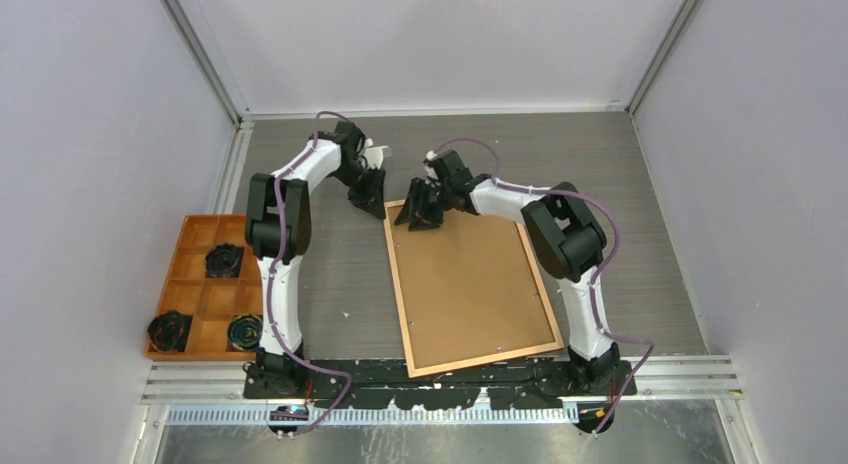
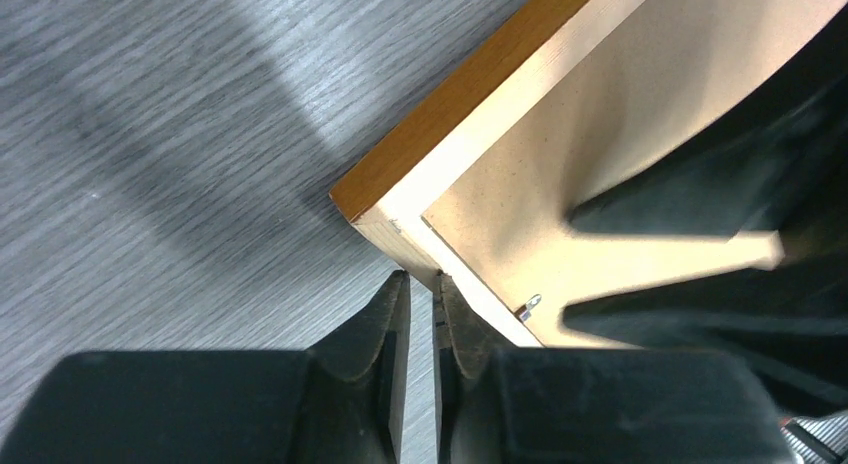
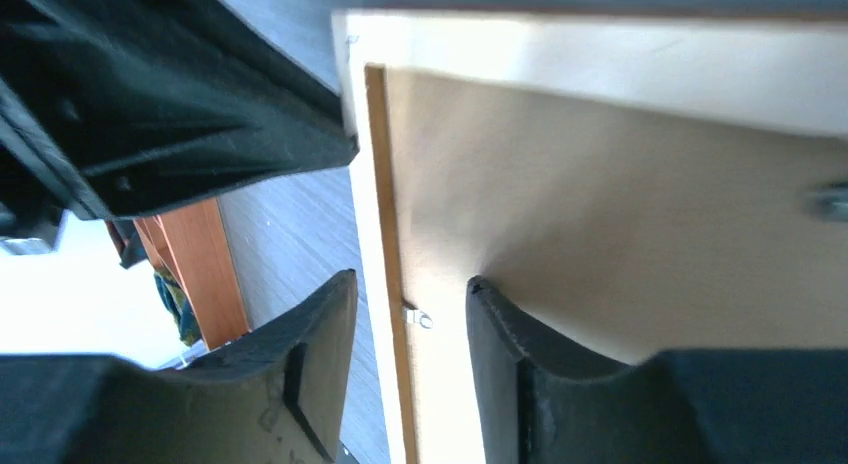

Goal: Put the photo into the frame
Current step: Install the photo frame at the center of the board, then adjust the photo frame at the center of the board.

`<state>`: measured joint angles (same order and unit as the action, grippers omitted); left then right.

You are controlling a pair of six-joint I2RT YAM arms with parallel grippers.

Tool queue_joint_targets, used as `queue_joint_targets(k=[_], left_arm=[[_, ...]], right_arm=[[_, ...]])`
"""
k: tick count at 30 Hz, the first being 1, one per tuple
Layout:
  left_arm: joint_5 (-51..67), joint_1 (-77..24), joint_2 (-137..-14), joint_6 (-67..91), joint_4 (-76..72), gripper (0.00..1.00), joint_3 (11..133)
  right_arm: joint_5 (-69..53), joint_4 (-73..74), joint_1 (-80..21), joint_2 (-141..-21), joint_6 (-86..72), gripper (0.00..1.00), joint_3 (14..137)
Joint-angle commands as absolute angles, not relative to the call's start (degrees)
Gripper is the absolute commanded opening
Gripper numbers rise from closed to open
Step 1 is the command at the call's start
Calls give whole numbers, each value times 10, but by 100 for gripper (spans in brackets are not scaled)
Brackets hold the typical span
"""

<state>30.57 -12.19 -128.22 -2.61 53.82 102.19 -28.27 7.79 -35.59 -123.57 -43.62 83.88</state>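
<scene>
The frame (image 1: 470, 284) lies face down on the table, its brown fibreboard back up. My left gripper (image 1: 372, 199) is shut at the frame's far-left corner; in the left wrist view its tips (image 2: 422, 279) touch the outer side of the rail (image 2: 450, 94) just below the corner. My right gripper (image 1: 418, 212) is open over the same corner. One finger (image 3: 320, 324) hangs outside the rail and the other (image 3: 510, 334) is over the backboard (image 3: 600, 214). A small metal tab (image 3: 420, 317) lies between them. The photo is out of view.
An orange compartment tray (image 1: 190, 221) with black coiled items (image 1: 224, 259) sits at the table's left edge, beside the left arm. Grey walls close off the table at the back and both sides. The frame's near edge lies close to the arm bases.
</scene>
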Motion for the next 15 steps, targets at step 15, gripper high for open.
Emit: queue_joint_targets(k=[15], left_arm=[[246, -203, -1140, -206, 568, 32, 798]], right_arm=[[51, 145, -101, -1029, -445, 100, 711]])
